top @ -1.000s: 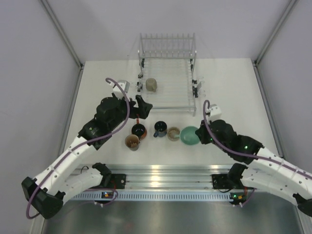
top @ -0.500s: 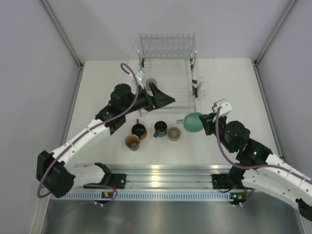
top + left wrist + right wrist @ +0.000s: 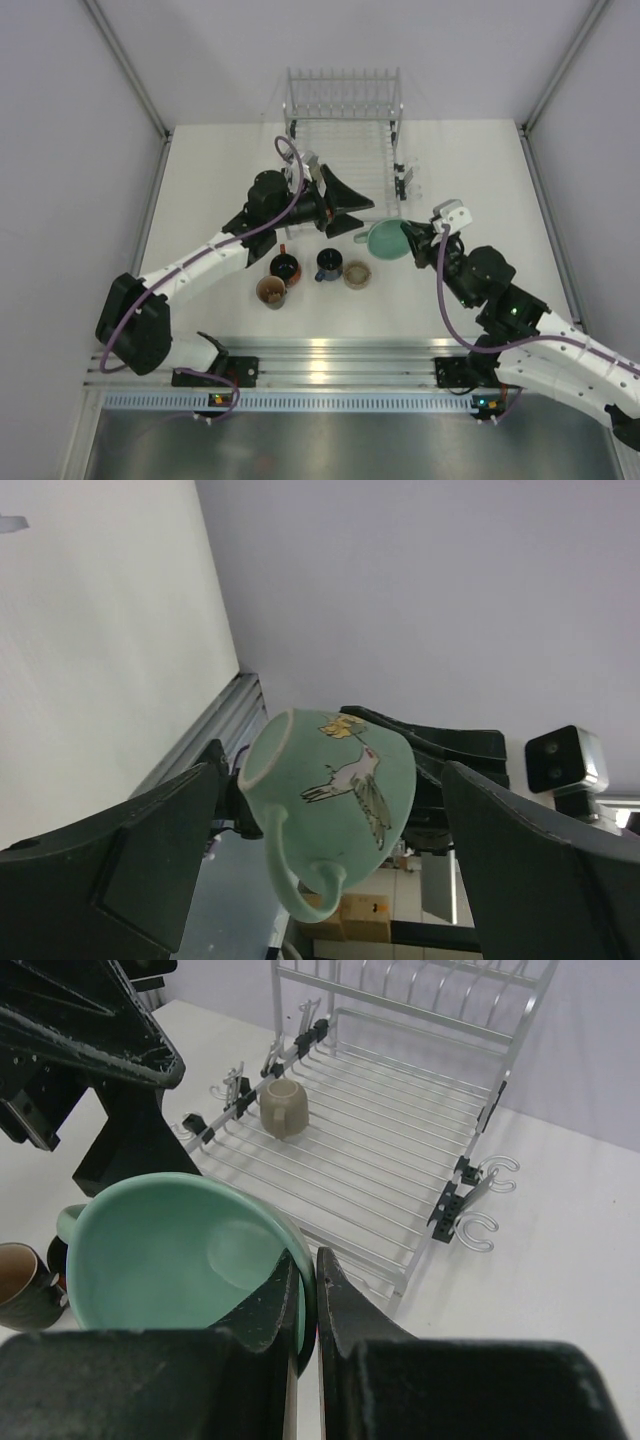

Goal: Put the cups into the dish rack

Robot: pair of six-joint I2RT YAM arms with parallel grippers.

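My right gripper [image 3: 310, 1260] is shut on the rim of the wide mint-green cup [image 3: 170, 1250], one finger inside and one outside. It holds the cup [image 3: 386, 241] roughly upright in the air, just off the near right corner of the dish rack [image 3: 345, 150]. My left gripper [image 3: 352, 215] is wide open and points at this cup [image 3: 340, 800], which hangs in front of its fingers [image 3: 120, 870] with the handle towards them, touching neither. A beige cup [image 3: 285, 1107] lies in the rack [image 3: 380, 1150]. On the table stand black [image 3: 284, 266], dark blue [image 3: 328, 264], tan [image 3: 357, 274] and orange-brown [image 3: 271, 291] cups.
The rack has a row of upright tines [image 3: 343, 95] at its far end and clip hooks [image 3: 480, 1205] along its right side. The left arm [image 3: 215, 255] reaches across the table above the standing cups. Grey walls close the table on three sides.
My right gripper has lifted the mint-green cup off the table and kept it roughly upright. The left arm has swung right, across the rack's near edge, up to the cup.
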